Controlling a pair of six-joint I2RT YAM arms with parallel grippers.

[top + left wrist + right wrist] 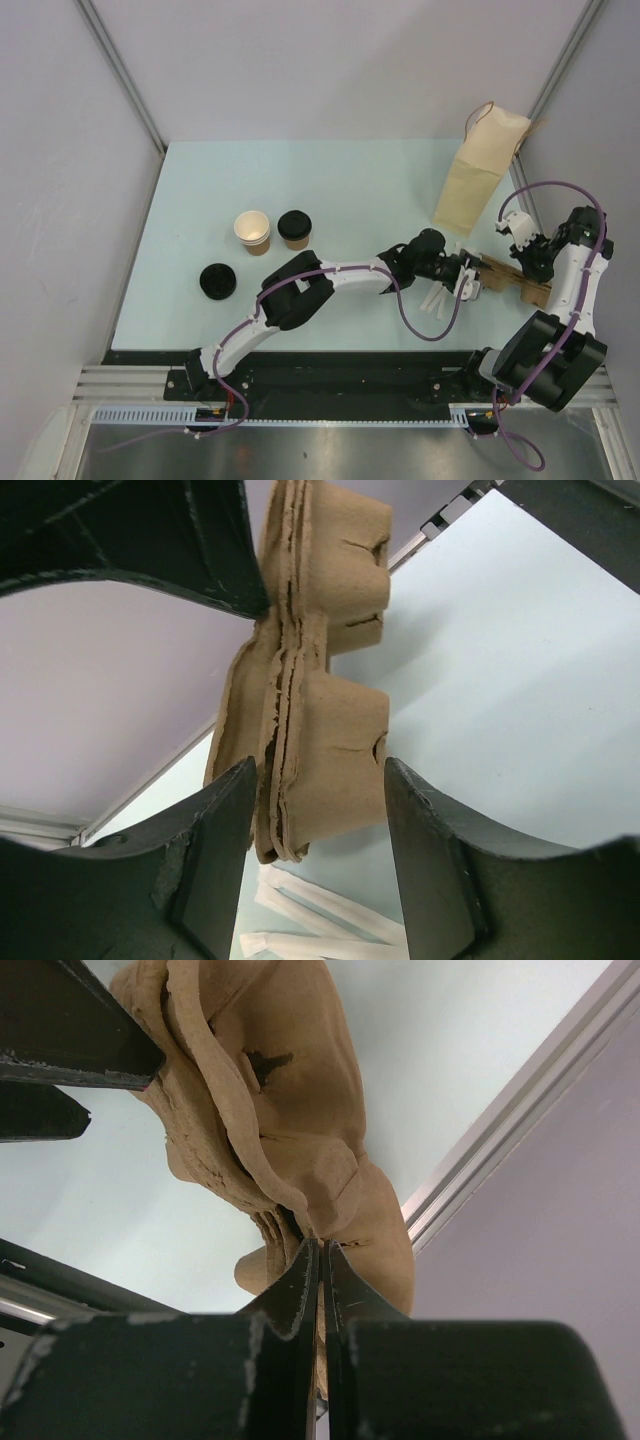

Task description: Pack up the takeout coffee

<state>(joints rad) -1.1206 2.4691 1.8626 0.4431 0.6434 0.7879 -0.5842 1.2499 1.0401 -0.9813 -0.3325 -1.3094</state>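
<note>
Well apart: lidded cup (pixel 295 229), left end effector (pixel 471 280).

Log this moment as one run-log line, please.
right gripper: shut on pulp trays | left gripper: straddling pulp trays, grip unclear | lidded cup, open cup, loose lid: on table

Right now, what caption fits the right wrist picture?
Right end effector pinching the edge of stacked brown pulp cup trays.
</note>
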